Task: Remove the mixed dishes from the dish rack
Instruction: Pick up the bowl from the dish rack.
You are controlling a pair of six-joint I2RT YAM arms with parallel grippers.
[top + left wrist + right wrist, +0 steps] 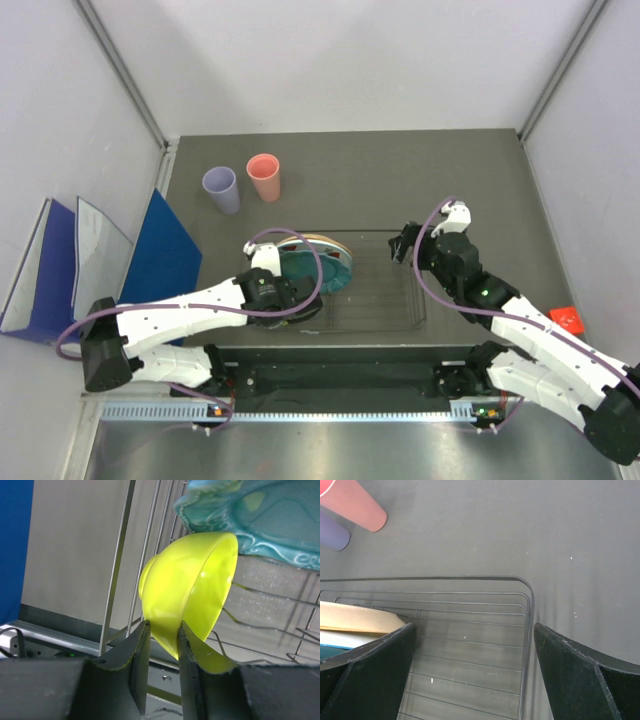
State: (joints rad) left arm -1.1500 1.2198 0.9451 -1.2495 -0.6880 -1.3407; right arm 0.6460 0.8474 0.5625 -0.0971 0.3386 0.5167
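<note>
Now left pincer (162, 630) clamps yellow-green bowl (190, 580), teal plate (270, 515) crowding above; right pincer (474, 630) open over dish rack (470, 577).

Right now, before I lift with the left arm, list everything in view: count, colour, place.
rack: one, dark wire, centre.
bowl: one, yellow-green, on edge in the rack.
teal plate: one, teal, beside the bowl.
white plate: one, white, between teal and peach.
peach plate: one, peach, rearmost in the rack.
lavender cup: one, lavender, beyond the rack.
pink cup: one, pink, beside it.
folders: blue, leaning at far left; count unclear.
red item: one, red, far right.
left gripper: black, fingers astride the bowl's wall.
right gripper: black, open over the rack's bare end.
</note>
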